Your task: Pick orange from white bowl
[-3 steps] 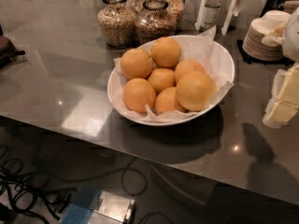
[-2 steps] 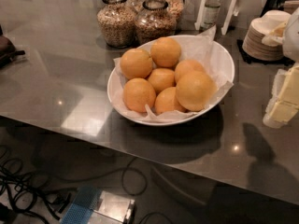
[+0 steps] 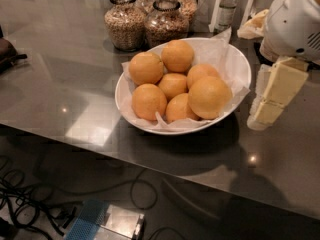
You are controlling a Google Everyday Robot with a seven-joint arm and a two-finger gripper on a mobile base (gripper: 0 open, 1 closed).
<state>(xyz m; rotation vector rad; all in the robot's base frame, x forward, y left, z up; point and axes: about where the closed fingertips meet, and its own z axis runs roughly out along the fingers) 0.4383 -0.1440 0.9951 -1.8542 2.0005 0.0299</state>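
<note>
Fruit (image 3: 172,84) heaped in a wide, glossy white bowl (image 3: 121,96) lined with crinkled paper, near the grey metal worktop's (image 3: 65,74) front edge.
The largest, dimpled yellow-orange orange (image 3: 209,96) lies at the bowl's right side; the cream gripper (image 3: 262,116) hangs just beside the bowl, toward the right edge, wide open.

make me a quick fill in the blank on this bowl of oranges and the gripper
1. In the camera view, the gripper hangs to the ___ of the white bowl.
2. The bowl is lined with crinkled white ___.
3. The orange is the ___ fruit in the bowl.
4. Behind the bowl stand glass ___ of grain.

Missing words: right; paper; largest; jars.
</note>
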